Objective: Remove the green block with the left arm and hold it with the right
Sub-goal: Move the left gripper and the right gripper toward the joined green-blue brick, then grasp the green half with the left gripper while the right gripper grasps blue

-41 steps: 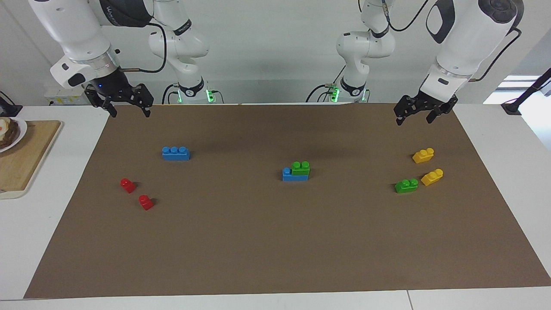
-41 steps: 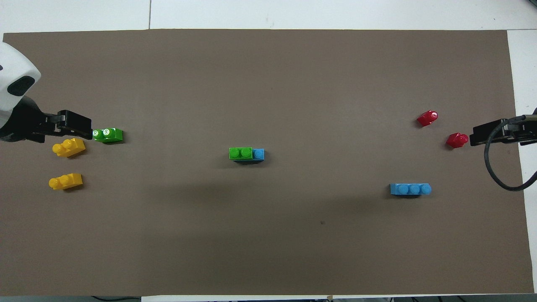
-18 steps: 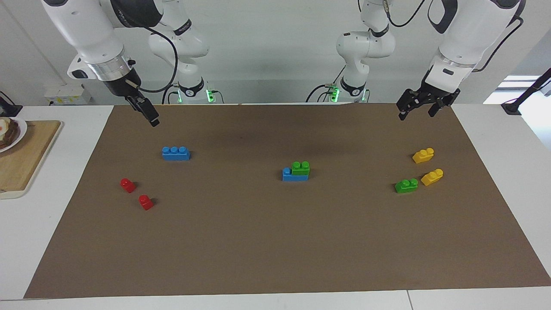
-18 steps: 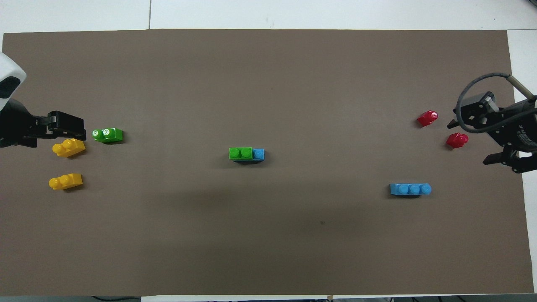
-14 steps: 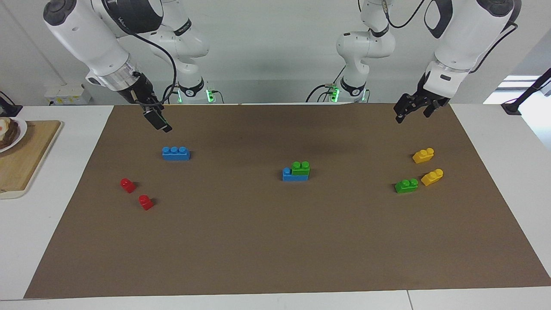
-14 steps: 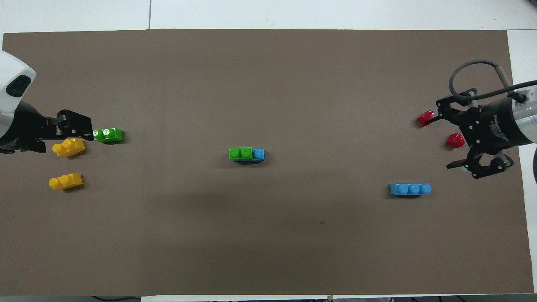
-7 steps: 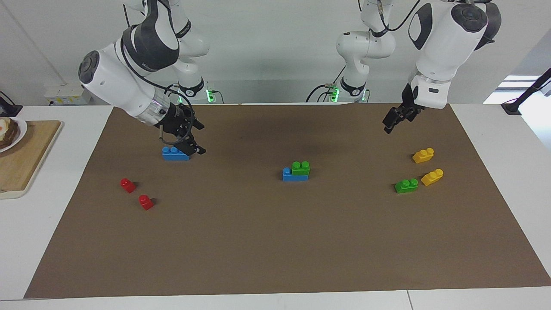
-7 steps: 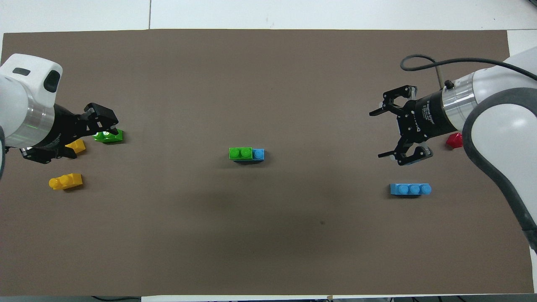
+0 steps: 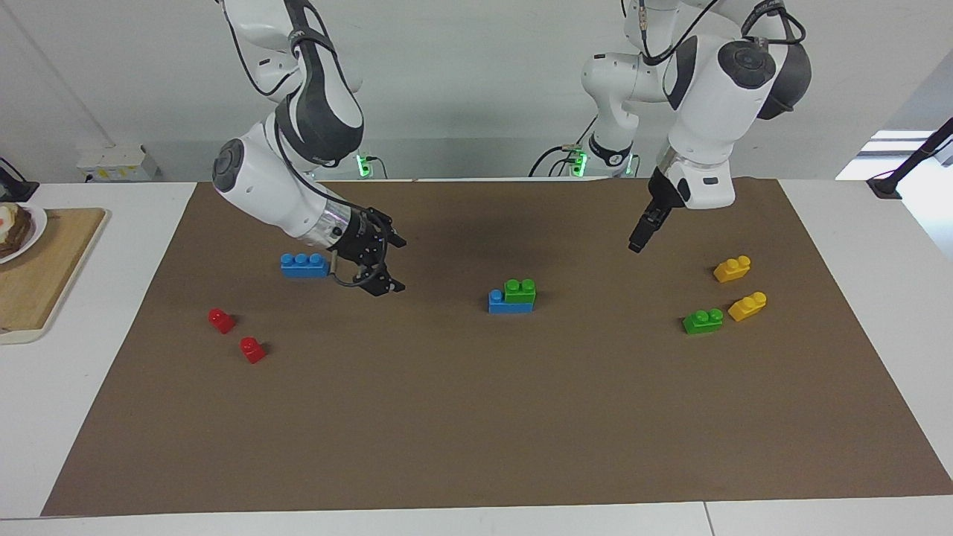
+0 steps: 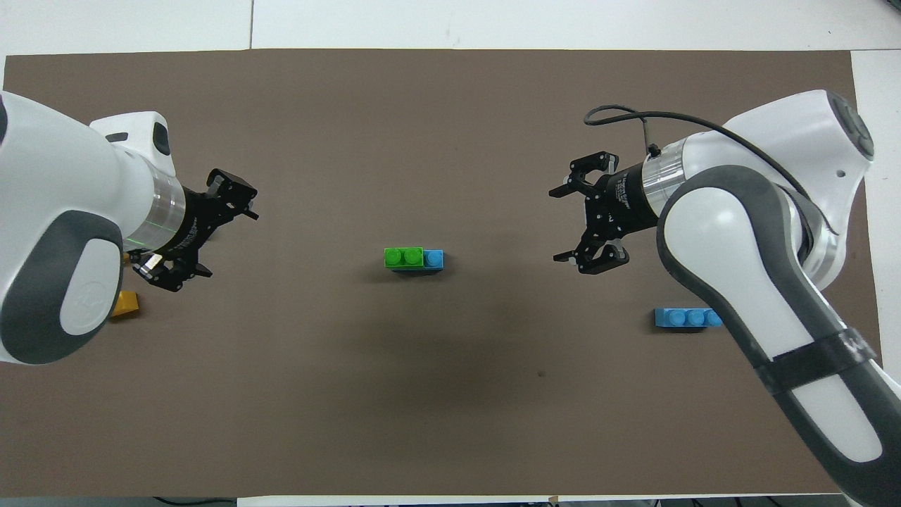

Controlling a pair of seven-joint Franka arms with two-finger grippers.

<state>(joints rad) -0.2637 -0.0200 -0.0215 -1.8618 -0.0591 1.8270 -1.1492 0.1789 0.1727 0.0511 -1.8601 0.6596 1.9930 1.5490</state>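
A green block (image 9: pixel 520 289) with two studs sits on one end of a short blue brick (image 9: pixel 500 302) at the middle of the brown mat; the pair also shows in the overhead view (image 10: pixel 403 258). A second green block (image 9: pixel 703 321) lies loose beside two yellow bricks toward the left arm's end. My left gripper (image 9: pixel 639 242) is open and empty over the mat between the stack and the yellow bricks (image 10: pixel 225 238). My right gripper (image 9: pixel 386 265) is open and empty over the mat between the long blue brick and the stack (image 10: pixel 558 225).
A long blue three-stud brick (image 9: pixel 304 265) and two red pieces (image 9: pixel 221 320) (image 9: pixel 252 349) lie toward the right arm's end. Yellow bricks (image 9: pixel 732 269) (image 9: pixel 747 306) lie toward the left arm's end. A wooden board (image 9: pixel 45 268) lies off the mat.
Both arms have swung in from the mat's ends toward the middle stack. The right gripper has passed the long blue brick. No brick has moved.
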